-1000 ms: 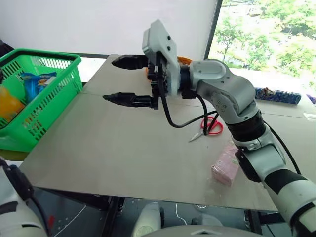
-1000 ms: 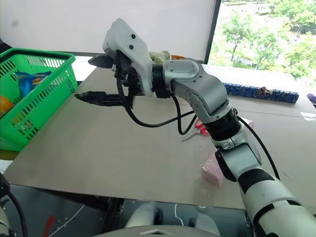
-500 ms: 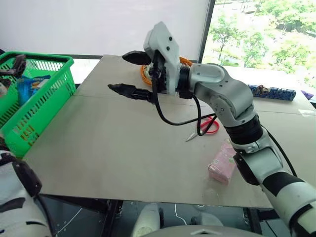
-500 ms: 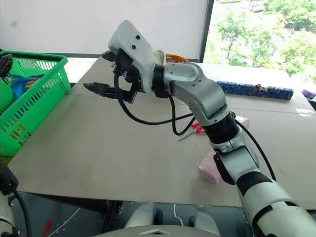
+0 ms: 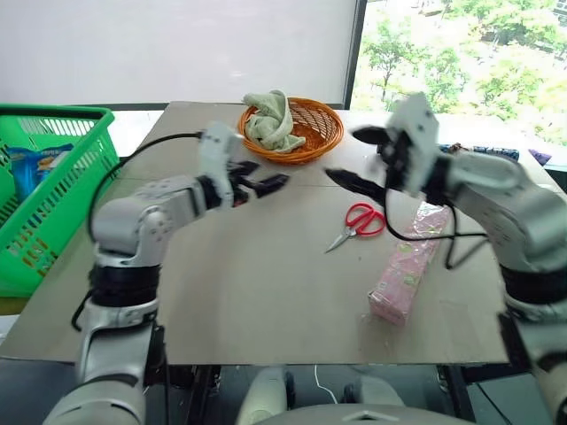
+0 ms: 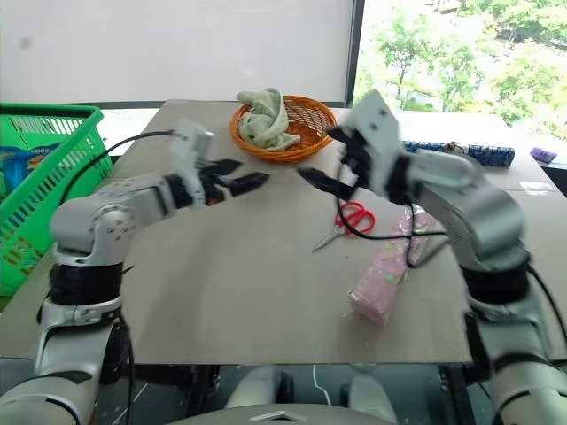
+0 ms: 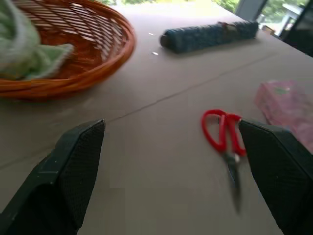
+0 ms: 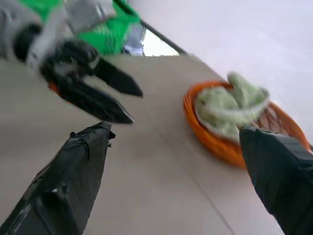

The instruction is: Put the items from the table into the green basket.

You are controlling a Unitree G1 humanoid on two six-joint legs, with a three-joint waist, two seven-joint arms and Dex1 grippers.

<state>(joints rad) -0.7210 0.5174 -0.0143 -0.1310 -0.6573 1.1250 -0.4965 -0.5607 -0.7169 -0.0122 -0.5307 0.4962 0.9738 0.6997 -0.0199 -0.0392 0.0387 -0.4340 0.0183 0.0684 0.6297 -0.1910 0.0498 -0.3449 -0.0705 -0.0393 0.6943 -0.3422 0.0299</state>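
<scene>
The red-handled scissors lie flat on the tabletop, just below and in front of the right hand; they look light, rigid and thin, so I'd pinch across the handle loops, not the slick blades; the pink packet lies nearer the robot than that hand, soft and squashy-looking, best taken across its narrow middle; one of each. Both hands are spread wide and hold nothing; the left hand hovers well apart from the green basket. One orange wicker basket with a green cloth sits beyond both hands; one blue roll too.
</scene>
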